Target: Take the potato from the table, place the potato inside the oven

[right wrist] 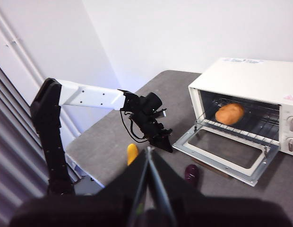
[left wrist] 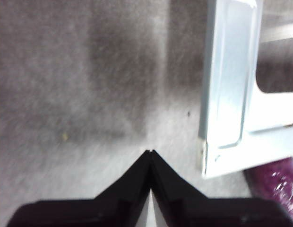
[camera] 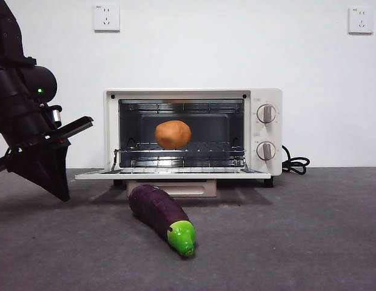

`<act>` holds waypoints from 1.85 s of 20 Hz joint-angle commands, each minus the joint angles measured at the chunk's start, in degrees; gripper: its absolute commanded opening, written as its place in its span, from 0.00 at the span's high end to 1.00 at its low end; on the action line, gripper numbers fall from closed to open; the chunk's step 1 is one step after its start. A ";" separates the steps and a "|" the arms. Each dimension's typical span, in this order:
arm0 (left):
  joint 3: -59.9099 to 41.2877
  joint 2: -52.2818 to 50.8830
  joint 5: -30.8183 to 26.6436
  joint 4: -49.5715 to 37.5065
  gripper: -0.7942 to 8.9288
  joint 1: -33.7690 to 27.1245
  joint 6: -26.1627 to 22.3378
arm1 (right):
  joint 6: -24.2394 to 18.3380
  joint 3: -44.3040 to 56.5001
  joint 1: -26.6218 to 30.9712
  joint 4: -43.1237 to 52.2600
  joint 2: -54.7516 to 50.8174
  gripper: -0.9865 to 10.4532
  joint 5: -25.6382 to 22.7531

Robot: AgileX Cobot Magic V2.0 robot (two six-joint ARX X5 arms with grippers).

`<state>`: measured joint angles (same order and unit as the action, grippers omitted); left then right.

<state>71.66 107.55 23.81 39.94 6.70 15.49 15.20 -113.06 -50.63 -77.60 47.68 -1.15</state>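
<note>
The orange-brown potato (camera: 173, 134) (right wrist: 229, 113) lies on the wire rack inside the cream-white oven (camera: 265, 97) (right wrist: 250, 78). The oven's door (camera: 91, 175) (left wrist: 231, 94) is folded down flat. My left gripper (camera: 62, 193) (left wrist: 151, 152) hangs shut and holding nothing, just above the table (camera: 297, 242) beside the door's left corner. The right wrist view shows that same left gripper (right wrist: 166, 145) from afar. My right gripper (right wrist: 149, 150) is held high and far back from the oven, jaws shut and holding nothing.
A dark purple eggplant (camera: 157, 212) (left wrist: 276, 182) (right wrist: 191, 173) with a green tip lies on the table in front of the open door. A small yellow object (right wrist: 132, 153) sits near the table's left edge. A black cord (camera: 295, 163) trails right of the oven.
</note>
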 commanded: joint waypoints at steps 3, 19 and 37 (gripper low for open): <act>-0.44 1.22 3.93 -3.04 0.92 -0.13 3.02 | 0.22 0.50 -0.04 -1.33 0.11 0.92 -1.84; -0.42 1.22 12.22 -6.16 0.92 -0.04 6.25 | 0.22 0.50 -0.04 -1.33 0.11 0.92 -11.30; 0.13 -1.27 16.63 -6.86 0.92 -1.46 7.37 | 0.20 0.50 -0.04 -1.33 0.17 0.92 -11.30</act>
<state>71.55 107.50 37.65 34.48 4.93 22.68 15.20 -112.84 -50.63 -77.60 47.77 -12.21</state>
